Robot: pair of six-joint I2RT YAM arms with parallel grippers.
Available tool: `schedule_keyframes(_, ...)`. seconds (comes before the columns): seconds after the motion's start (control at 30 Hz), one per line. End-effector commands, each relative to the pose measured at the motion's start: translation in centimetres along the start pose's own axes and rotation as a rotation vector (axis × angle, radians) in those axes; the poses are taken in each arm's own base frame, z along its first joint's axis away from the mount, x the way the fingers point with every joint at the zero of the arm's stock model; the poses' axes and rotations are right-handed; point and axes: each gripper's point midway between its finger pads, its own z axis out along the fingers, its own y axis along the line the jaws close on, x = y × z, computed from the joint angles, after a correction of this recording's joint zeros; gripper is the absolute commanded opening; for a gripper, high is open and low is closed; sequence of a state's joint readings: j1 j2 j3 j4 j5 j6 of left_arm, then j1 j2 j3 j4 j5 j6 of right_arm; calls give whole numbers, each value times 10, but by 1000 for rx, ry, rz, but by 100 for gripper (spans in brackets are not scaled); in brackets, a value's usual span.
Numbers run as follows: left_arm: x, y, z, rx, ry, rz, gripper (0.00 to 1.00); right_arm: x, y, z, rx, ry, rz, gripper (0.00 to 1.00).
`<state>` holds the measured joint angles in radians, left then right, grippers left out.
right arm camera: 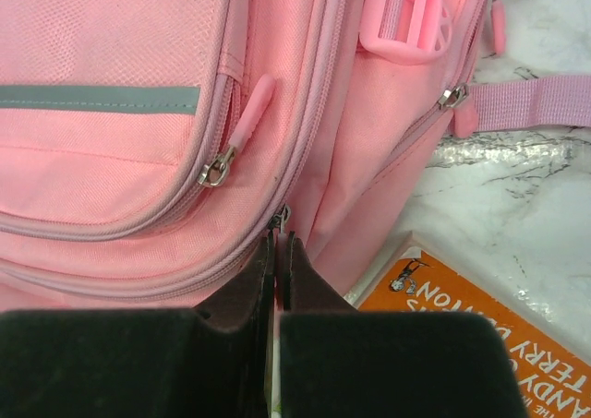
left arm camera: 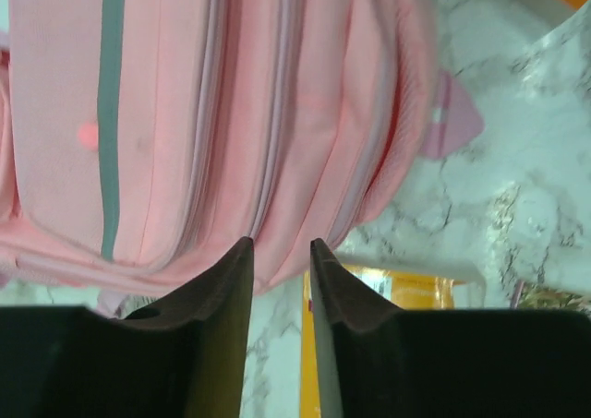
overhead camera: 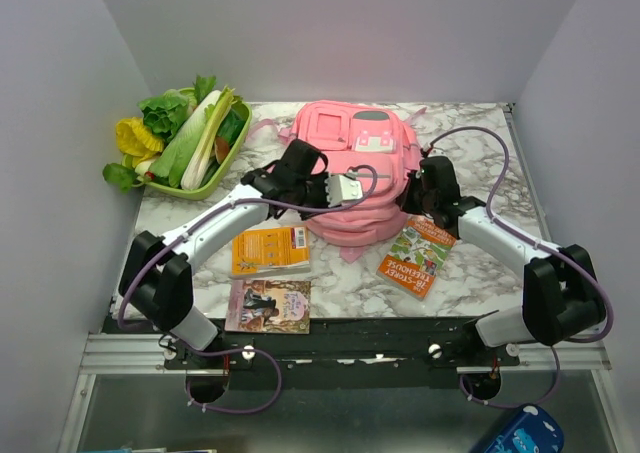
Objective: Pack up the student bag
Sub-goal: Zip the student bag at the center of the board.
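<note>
The student bag (overhead camera: 352, 143), a soft pink backpack, lies flat at the middle of the table's far edge, front pockets up. Its bottom bulges toward the near edge.

The left gripper (left arm camera: 281, 244) sits at the bag's near-left side, its jaws a narrow gap apart with nothing between them. The tips point at the stacked zipper seams beside the grey reflective strip (left arm camera: 112, 113).

The right gripper (right arm camera: 277, 238) is at the bag's right side with its jaws pressed almost together. The tips touch a zipper line just below a small metal slider (right arm camera: 278, 217), and whether they pinch it cannot be told. A pink pull tab (right arm camera: 251, 109) hangs from the pocket zipper above, and a pink buckle (right arm camera: 404, 21) and strap (right arm camera: 536, 102) lie to the right.

An orange book (overhead camera: 418, 256) lies just beside the bag's near-right side. A yellow-orange book (overhead camera: 270, 250) lies near its near-left side. An illustrated book (overhead camera: 268, 305) lies at the marble table's (overhead camera: 480, 273) near edge. A green tray (overhead camera: 195, 187) of leafy vegetables occupies the far-left corner.
</note>
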<state>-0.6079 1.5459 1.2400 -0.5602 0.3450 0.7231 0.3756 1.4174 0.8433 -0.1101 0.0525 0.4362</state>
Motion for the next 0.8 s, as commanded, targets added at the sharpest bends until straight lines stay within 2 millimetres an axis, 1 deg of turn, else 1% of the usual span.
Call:
schedule_keyframes(0.0,-52,-13,16,30,-102,61,41,-3,14,-6,-86,-22,10,1)
schedule_keyframes(0.03,-56,-15,27,32,-101,75,43,-3,16,-7,-94,-22,8,1)
schedule_keyframes(0.1,-68,-11,34,25,-123,93,43,-5,18,-8,-102,-25,8,1)
schedule_keyframes(0.13,-65,-11,43,40,-110,87,43,-4,20,-9,-111,-22,9,1)
schedule_keyframes(0.17,-74,-7,44,42,-128,90,42,-4,20,-9,-115,-20,10,1)
schedule_keyframes(0.2,-75,-6,46,49,-128,88,41,-5,23,-11,-126,-22,8,1)
schedule_keyframes(0.23,-72,-8,54,65,-117,82,40,-5,25,-11,-138,-20,8,1)
schedule_keyframes(0.27,-76,-6,55,65,-124,86,40,-7,27,-12,-151,-24,0,1)
schedule_keyframes(0.33,-74,-5,63,76,-117,89,40,-7,30,-13,-165,-23,-1,1)
schedule_keyframes(0.4,-78,-1,67,72,-121,85,40,-7,30,-12,-165,-18,-2,1)
schedule_keyframes(0.43,-75,-1,74,84,-112,74,40,-6,30,-12,-168,-15,-4,1)
schedule_keyframes(0.47,-76,-2,76,94,-109,63,41,-7,31,-12,-169,-16,-6,1)
schedule_keyframes(0.5,-82,1,76,96,-122,63,41,-6,31,-12,-171,-14,-6,1)
schedule_keyframes(0.53,-80,-2,81,110,-111,55,42,-5,32,-12,-176,-10,-6,1)
schedule_keyframes(0.63,-78,-5,87,118,-99,66,43,-4,32,-12,-181,-4,-8,1)
schedule_keyframes(0.7,-74,-8,92,121,-82,74,44,-4,34,-12,-189,-6,-8,1)
schedule_keyframes(0.77,-71,-8,99,109,-71,84,44,-5,35,-13,-197,-5,-7,1)
